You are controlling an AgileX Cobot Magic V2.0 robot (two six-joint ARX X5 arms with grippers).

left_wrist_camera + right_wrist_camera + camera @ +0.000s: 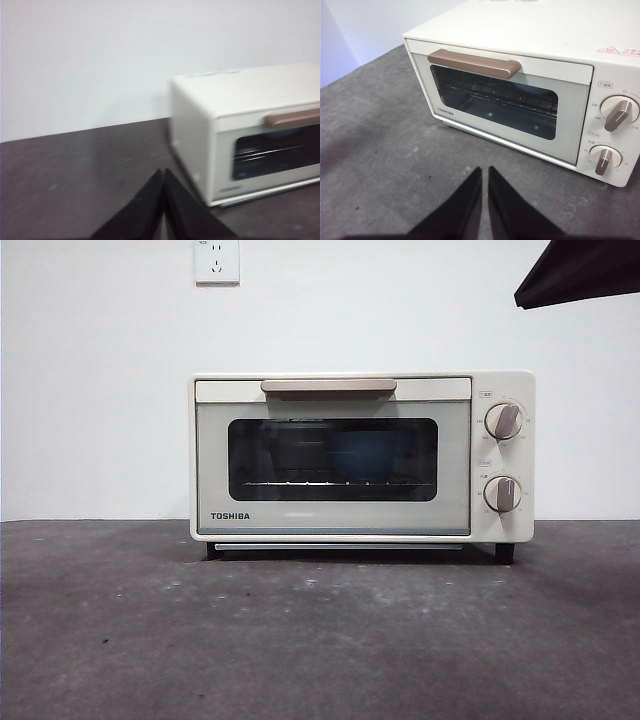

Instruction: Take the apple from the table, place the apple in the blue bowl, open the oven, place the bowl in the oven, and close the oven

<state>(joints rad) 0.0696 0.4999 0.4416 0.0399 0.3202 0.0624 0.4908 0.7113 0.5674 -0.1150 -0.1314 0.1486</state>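
Above the table [380, 150], both arms hang clear of the work, each with its claw pointing forward, nearly level. On the right arm, the right claw [485, 172] has its two black jaws drawn nearly together, only a thin slit between the tips, and nothing is held between them; the oven sits just ahead of it, door shut, the beige bar handle [474, 62] beyond the tips and the two knobs [616, 115] off toward one side of them. On the left arm, the left claw [163, 174] has its jaws pressed tip to tip and is likewise empty; its view is blurred, but the oven's side wall and front corner stand ahead of it and to one side, with bare table before it. In the front view one dark arm tip [580, 272] shows at the top corner, high above the oven; it is the right arm. Counted up: one oven, one handle, two knobs, one wire rack [500, 95] behind the dark glass, and one wall socket [216, 260] above. A bluish shape [365, 455] shows dimly through the window on the rack; the apple cannot be made out.
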